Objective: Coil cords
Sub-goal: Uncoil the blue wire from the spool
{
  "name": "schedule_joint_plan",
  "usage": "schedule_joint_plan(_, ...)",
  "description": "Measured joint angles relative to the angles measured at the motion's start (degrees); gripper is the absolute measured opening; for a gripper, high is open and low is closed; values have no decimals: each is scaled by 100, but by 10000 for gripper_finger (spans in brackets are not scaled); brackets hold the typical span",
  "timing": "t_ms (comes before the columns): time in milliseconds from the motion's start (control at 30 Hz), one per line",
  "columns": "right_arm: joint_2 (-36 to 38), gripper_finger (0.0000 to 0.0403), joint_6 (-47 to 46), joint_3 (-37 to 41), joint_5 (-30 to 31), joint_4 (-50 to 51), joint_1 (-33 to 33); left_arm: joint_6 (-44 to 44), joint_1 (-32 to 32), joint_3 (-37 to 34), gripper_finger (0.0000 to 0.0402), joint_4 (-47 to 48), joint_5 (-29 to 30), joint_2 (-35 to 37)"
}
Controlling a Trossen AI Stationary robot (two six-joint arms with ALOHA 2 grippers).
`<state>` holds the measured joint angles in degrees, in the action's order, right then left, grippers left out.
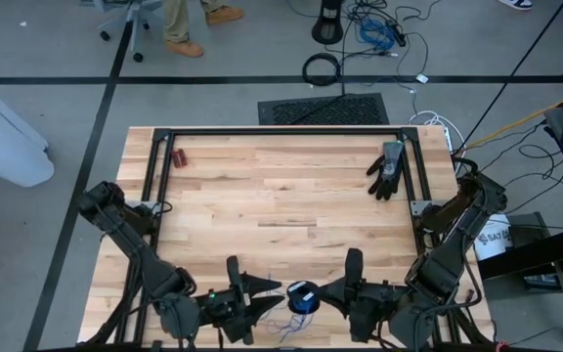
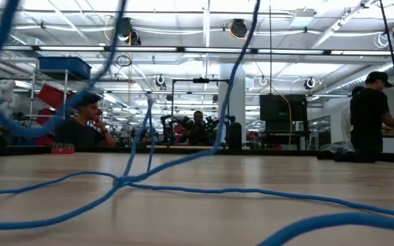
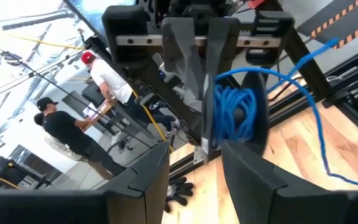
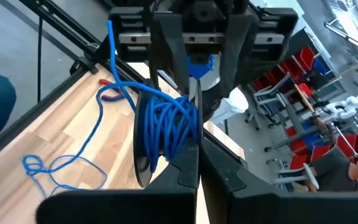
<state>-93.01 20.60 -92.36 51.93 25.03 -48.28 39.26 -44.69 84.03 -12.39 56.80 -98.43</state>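
I see the cord (image 1: 302,296) as a blue coil held up between my two grippers at the near edge of the bench (image 1: 281,196), with loose blue strands trailing off it onto the wood and running across the low view (image 2: 204,191). In the right wrist view the coil (image 4: 166,127) sits right at the tips of my right gripper (image 4: 197,163), whose fingers are shut on the rim of its black spool; a blue object shows in the background beyond the bench. In the left wrist view the coil (image 3: 236,112) hangs beyond my left gripper (image 3: 194,163), whose fingers stand apart with nothing between them. From above, the left gripper (image 1: 258,293) lies just left of the coil and the right gripper (image 1: 328,293) just right of it. A black glove (image 1: 387,170) lies near the far right corner, and a small red-handled tool (image 1: 178,156) near the far left.
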Motion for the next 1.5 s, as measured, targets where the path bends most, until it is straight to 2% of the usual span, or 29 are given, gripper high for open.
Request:
schedule_joint_plan(467,0,0,-4,0,-254,-43,67,-146,180,0,147,116,-213,-54)
schedule_joint_plan(600,0,0,-10,0,-248,-41,71,-146,238,0,114,95,-212,-83)
schedule_joint_plan(867,0,0,-9,0,-228,-43,73,-141,259,0,19,108,-228,-85)
schedule_joint_plan(933,0,0,-6,0,-237,-43,73,-141,256,0,8,114,-279,-87)
schedule_joint_plan(1300,0,0,-5,0,-266,-43,71,-146,263,0,51,-37,-568,-87)
schedule_joint_plan(1500,0,0,-2,0,-265,-43,71,-146,263,0,38,-58,-601,-87)
